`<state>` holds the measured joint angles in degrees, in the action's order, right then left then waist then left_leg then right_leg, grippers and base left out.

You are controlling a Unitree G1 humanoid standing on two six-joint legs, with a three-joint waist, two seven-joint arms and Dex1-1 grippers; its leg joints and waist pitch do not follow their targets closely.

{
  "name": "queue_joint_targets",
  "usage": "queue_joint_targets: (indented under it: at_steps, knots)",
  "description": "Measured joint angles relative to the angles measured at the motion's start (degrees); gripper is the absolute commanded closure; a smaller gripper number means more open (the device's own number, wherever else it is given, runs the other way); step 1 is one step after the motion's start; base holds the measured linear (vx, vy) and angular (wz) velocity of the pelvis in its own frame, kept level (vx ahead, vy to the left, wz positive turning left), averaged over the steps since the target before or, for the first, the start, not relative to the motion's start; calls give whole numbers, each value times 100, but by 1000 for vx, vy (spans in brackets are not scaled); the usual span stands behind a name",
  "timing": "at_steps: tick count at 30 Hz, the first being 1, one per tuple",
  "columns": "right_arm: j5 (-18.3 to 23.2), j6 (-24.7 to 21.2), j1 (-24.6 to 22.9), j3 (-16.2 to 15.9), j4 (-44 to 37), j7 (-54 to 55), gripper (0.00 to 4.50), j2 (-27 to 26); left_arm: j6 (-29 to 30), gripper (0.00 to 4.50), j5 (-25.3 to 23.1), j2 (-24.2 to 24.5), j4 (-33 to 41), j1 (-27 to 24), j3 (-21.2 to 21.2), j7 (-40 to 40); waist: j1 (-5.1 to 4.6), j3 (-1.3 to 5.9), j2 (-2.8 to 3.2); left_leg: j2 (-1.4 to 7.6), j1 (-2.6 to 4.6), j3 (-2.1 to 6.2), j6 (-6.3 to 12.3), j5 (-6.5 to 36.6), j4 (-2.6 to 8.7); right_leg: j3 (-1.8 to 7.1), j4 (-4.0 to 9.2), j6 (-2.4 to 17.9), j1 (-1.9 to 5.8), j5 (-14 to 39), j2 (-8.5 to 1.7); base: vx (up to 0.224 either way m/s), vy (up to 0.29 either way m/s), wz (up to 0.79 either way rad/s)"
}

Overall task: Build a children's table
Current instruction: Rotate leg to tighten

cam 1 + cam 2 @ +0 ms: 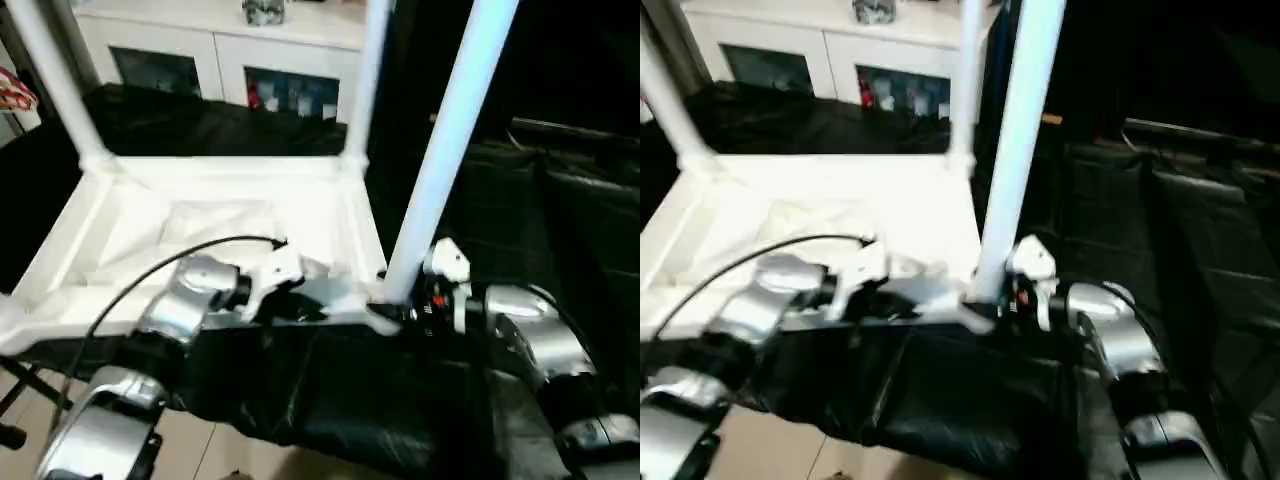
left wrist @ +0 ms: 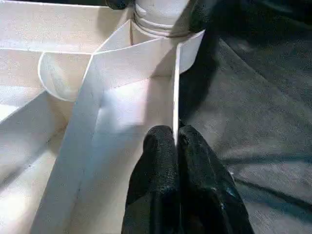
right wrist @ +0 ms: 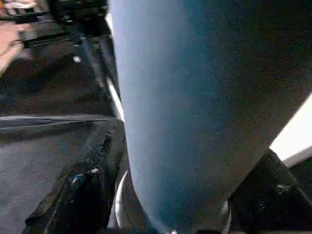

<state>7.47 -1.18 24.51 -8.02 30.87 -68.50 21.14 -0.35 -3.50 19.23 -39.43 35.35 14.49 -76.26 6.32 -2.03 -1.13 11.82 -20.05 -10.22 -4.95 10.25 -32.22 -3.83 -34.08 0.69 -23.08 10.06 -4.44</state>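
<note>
Left gripper [image 2: 175, 146] pinches the tabletop rim [image 2: 174, 97] — right gripper [image 3: 170, 195] straddles leg [image 3: 195, 97].

two rounded silver forearms with a brushed metal sheen reach in from below, the left forearm [image 1: 185, 300] and the right forearm [image 1: 525, 325]. each ends in a white wrist housing; the right one shows small red-orange marks on a dark band. a thin black cable [image 1: 170, 262] arcs over the left forearm to its wrist. bulky silver elbow shells with black joints sit at the lower corners. the left gripper [image 2: 176, 146] has two glossy black, rounded fingers; the right gripper's black fingers [image 3: 83, 195] look matte and scuffed.
</note>
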Motion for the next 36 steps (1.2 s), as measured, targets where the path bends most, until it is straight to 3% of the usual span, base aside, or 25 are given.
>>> queue_joint_targets:
  at_steps: [6,23,30,36]
  knots:
    - [-28,-9,-81,-128,-218,-150,208,78,-58,450,41,97,0,-18,3,-247,10,-5,-9,0,2,0,-1,0,1,0,0,0,0,0,0,0,0,0]
    - [10,-56,-256,-97,-412,69,211,-37,-57,450,67,113,-3,-37,2,-239,9,-5,-9,0,4,0,-1,0,1,0,-1,1,4,2,0,0,0,0]
    - [-89,9,51,531,373,2397,224,-901,116,450,-256,-440,-199,92,-72,1148,-125,2,-6,-10,15,1,-1,0,-19,12,0,-25,16,15,-5,0,0,0]
    - [-253,-73,441,890,882,4101,240,-1378,398,450,-467,-924,-422,306,-72,2082,-131,11,8,-10,15,2,-1,0,-16,11,-3,-26,15,14,-5,0,0,0]
